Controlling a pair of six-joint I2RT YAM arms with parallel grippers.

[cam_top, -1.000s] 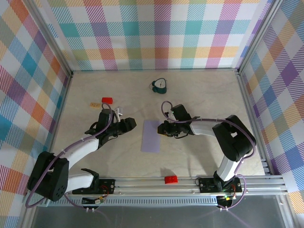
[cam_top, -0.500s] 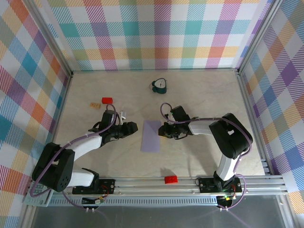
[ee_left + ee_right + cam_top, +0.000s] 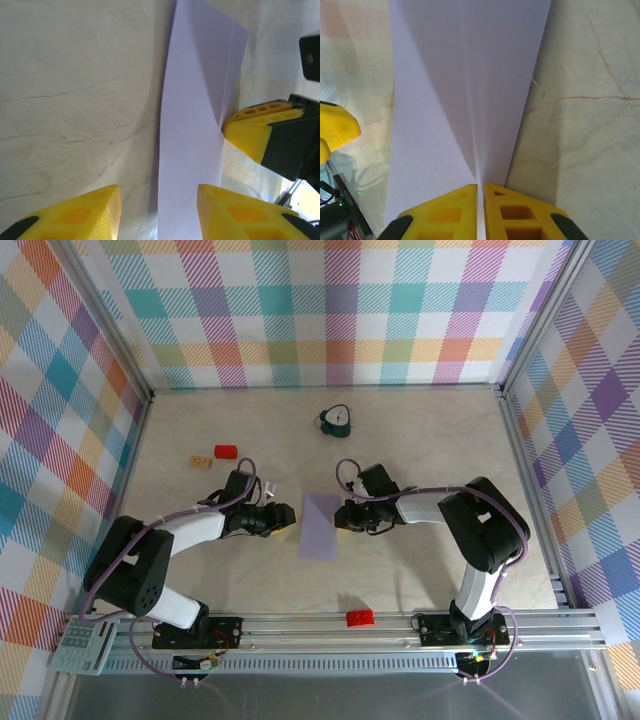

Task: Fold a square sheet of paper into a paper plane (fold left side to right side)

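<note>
right gripper (image 3: 480,194) pinching folded square sheet of paper (image 3: 320,527) | left gripper (image 3: 158,206) spread wide, apparently straddling its edge

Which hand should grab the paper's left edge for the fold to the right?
Left. The left hand is open, straddling the sheet's left edge, while the right hand is shut on its right edge, likely anchoring it.

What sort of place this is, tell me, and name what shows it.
Probably a robot lab test cell: beige marble-look tabletop, pastel plaid wall panels enclosing it, aluminium mounting rail along the near edge.
</note>
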